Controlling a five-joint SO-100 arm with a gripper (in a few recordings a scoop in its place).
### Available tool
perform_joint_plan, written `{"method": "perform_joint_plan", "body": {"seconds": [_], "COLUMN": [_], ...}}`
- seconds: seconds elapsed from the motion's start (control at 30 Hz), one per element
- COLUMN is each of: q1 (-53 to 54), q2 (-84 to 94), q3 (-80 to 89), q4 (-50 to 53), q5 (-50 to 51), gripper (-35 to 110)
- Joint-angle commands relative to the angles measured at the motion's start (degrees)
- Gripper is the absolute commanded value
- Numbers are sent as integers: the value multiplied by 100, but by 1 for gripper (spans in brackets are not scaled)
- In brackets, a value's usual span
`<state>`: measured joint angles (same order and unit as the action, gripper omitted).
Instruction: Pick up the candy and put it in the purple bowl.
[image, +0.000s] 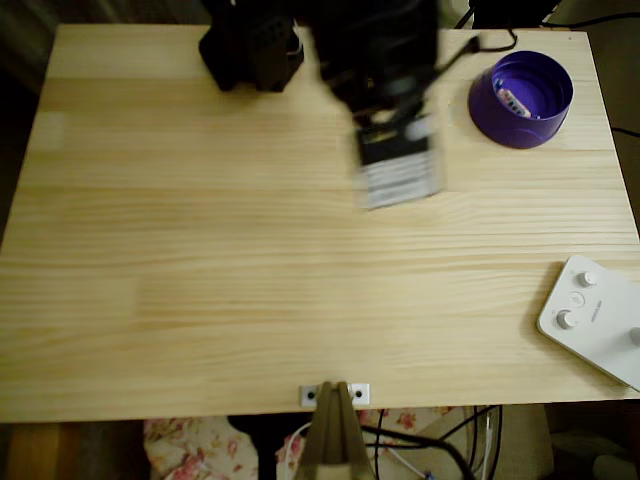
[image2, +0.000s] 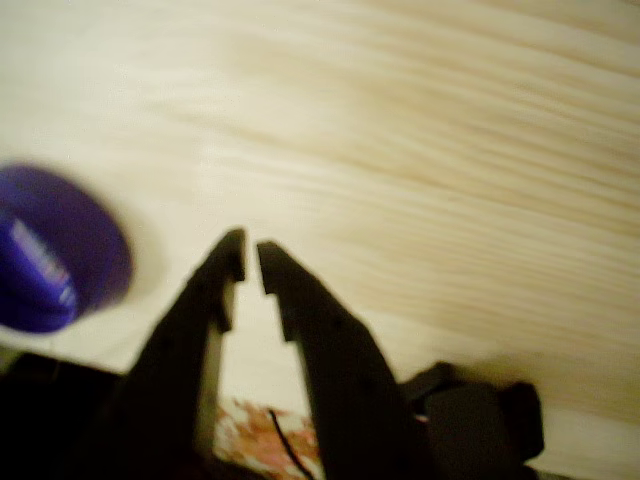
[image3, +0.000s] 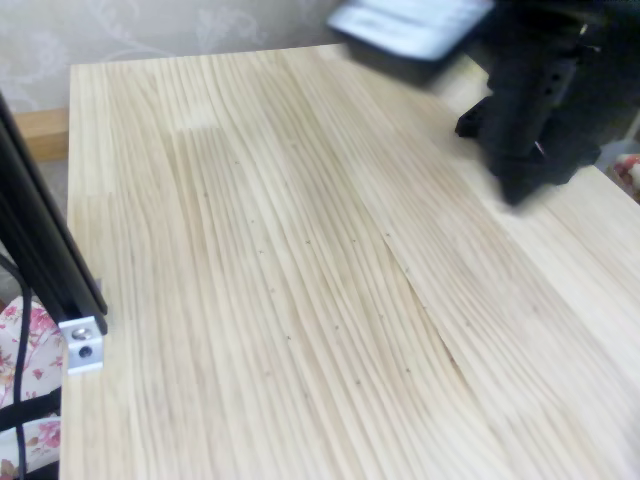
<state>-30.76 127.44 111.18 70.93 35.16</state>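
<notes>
The purple bowl stands near the table's far right corner in the overhead view. The candy, a pale wrapped piece, lies inside it. In the wrist view the bowl is a blurred purple shape at the left edge, with a pale streak inside. My gripper hangs over bare wood to the left of the bowl in the overhead view. Its two dark fingers are almost together, with nothing between them. The black arm is motion-blurred and sits left of the bowl in the overhead view.
A white device with knobs lies at the right front edge of the wooden table. The arm's black base stands at the far edge. In the fixed view the blurred arm is at the upper right.
</notes>
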Motion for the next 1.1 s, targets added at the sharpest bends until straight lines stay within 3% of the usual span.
{"method": "perform_joint_plan", "body": {"seconds": [0.0,0.3,0.53,1.07], "q1": [923,2320,2786,3744], "q2": [800,3094,6152,6161], "q3": [308,2549,4500,5089], "q4": [-272,-1389,-984,-413], "q5": [-255,-1740,-2426,-2997], "gripper": [-1,-1,-1,-1]}}
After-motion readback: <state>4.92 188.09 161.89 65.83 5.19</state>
